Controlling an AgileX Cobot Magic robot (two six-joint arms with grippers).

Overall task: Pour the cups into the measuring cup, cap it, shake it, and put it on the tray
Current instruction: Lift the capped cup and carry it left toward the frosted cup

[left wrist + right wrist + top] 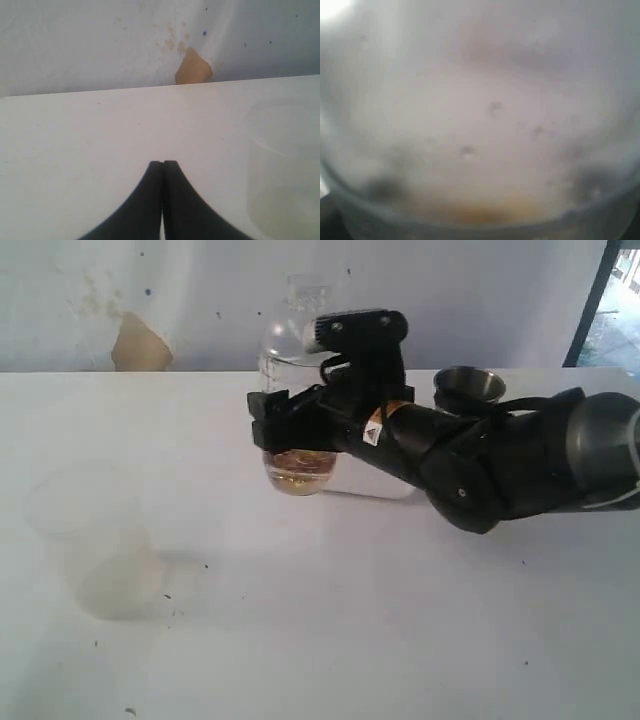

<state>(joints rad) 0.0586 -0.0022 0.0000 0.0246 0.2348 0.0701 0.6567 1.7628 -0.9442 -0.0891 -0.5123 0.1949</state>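
The right pincer is clamping the tall clear straight-sided plastic measuring cup about its lower half and appears to be holding it well above the white desk. The clear dome-shaped plastic cap is sitting on the cup's top, and amber contents are pooling at its bottom, filling the blurred right wrist view. Pouring and capping are therefore looking finished; shaking and setting down are looking like what is left. The tapered stainless-steel tumbler is standing at two o'clock from the measuring cup, and the wooden cup is not showing. A glossy white patch under the arm at four o'clock may be the tray, though I cannot tell. The left pincer is idling with its jaws pressed together, empty, beside the wide frosted translucent plastic cup, at eight o'clock from the measuring cup.
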